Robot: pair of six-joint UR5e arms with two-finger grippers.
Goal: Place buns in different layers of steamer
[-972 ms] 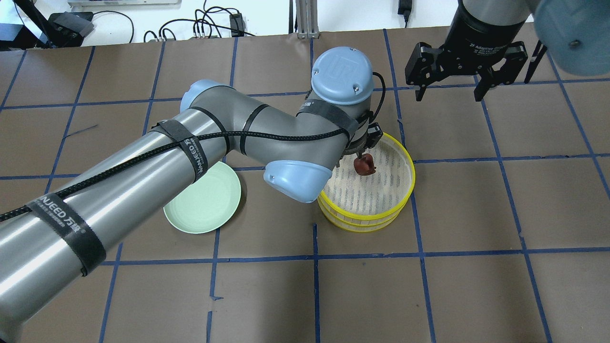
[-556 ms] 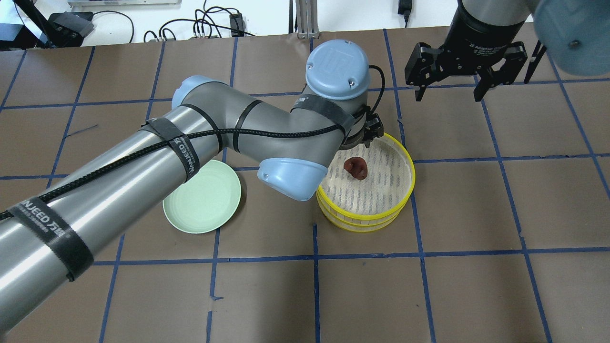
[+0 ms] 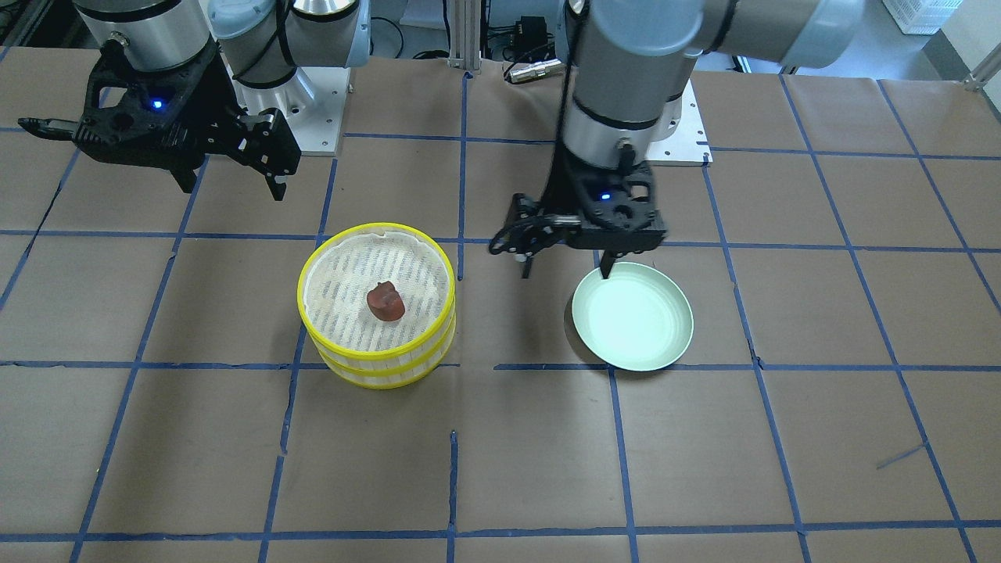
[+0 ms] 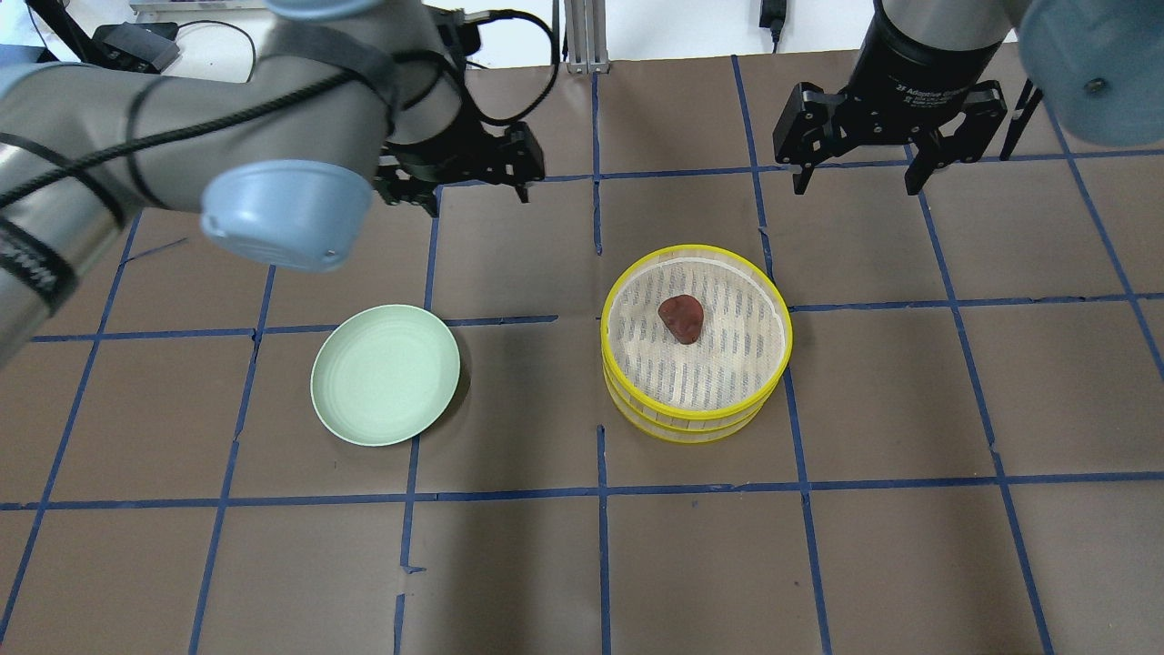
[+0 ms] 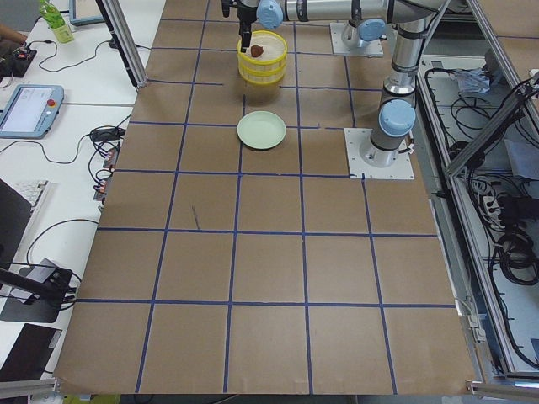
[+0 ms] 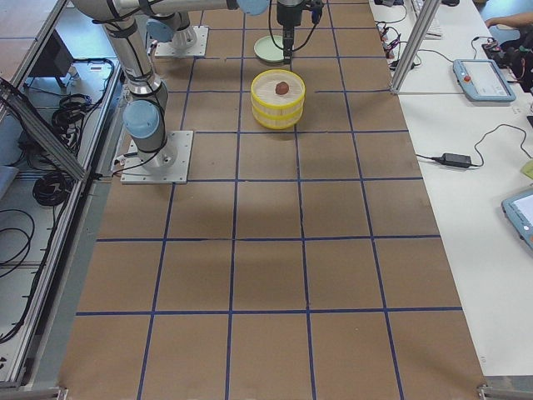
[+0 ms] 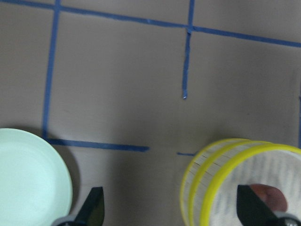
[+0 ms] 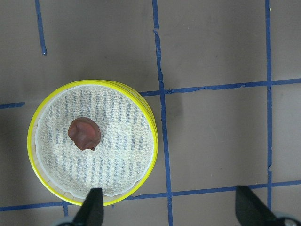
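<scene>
Two steamer layers point(image 4: 718, 373) stand stacked in the middle of the table, also in the front view point(image 3: 352, 274). The dark reddish-brown bun point(image 4: 682, 318) lies on the mesh of the upper layer; the right wrist view shows it too point(image 8: 84, 133). The white bun shows in no view. My left gripper point(image 4: 476, 202) is open and empty, above the table behind the plate and left of the stack. My right gripper point(image 4: 855, 186) is open and empty, hovering behind and right of the stack.
A pale green plate point(image 4: 385, 375) with nothing on it lies left of the steamer stack; in the left wrist view it is at the lower left point(image 7: 28, 179). Blue tape lines grid the brown table. Cables lie past the far edge.
My left gripper let go of the brown bun in the upper layer, then drew back and to the left, away from the stack. The right arm has not moved.
</scene>
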